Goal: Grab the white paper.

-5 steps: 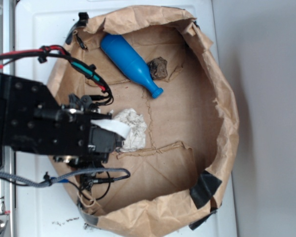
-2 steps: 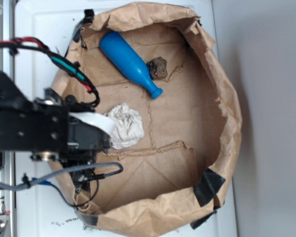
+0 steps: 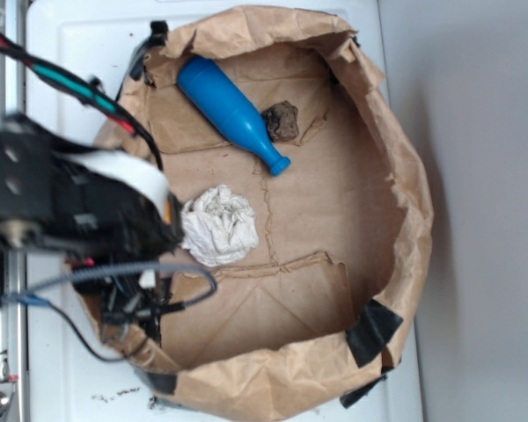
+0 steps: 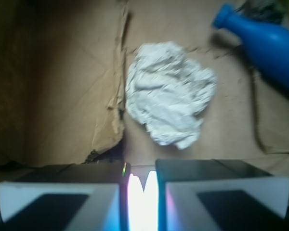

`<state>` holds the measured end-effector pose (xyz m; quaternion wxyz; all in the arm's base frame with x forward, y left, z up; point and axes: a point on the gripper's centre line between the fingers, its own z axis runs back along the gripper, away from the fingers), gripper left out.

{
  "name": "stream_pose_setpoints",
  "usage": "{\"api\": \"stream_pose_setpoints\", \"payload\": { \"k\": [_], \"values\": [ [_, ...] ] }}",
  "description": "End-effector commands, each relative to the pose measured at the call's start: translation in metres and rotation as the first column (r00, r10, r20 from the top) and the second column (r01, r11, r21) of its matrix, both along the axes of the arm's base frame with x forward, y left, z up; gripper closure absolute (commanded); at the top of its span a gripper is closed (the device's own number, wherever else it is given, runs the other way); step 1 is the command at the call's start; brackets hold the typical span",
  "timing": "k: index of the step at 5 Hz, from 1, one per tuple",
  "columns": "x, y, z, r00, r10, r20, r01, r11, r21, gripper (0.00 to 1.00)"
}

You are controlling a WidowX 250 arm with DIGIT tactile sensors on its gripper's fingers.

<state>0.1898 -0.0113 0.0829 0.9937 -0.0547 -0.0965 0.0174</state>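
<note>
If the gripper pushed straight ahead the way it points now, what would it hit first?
Most likely the white paper: in the wrist view it lies just beyond the gripper, slightly right of centre. The fingers look nearly together. The blue bottle sits further off to the side. Height is unclear, so the gripper might pass over the paper.

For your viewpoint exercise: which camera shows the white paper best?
The wrist view: the white paper fills the middle, unobstructed, creases plain. The exterior view shows the white paper smaller, whole, beside the gripper inside the brown bag.

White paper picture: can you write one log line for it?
gripper: shut, empty | white paper: loose on bag floor, beside gripper | blue bottle: lying apart
</note>
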Motion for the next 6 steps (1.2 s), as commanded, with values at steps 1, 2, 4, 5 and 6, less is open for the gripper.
{"api": "stream_pose_setpoints", "payload": {
  "k": [1, 2, 4, 5, 6],
  "values": [
    [0.058, 0.059, 0.03, 1.0, 0.029, -0.01, -0.029, 1.0, 0.006, 0.0],
    [0.05, 0.06, 0.015, 0.998, 0.051, -0.04, -0.05, 0.998, 0.035, 0.0],
    [0.004, 0.03, -0.011, 0.989, -0.095, -0.117, 0.098, 0.995, 0.017, 0.0],
    [0.019, 0.038, -0.011, 0.987, -0.117, -0.114, 0.117, 0.993, -0.006, 0.0],
    [0.012, 0.031, -0.011, 0.989, -0.099, -0.109, 0.1, 0.995, 0.004, 0.0]
  ]
}}
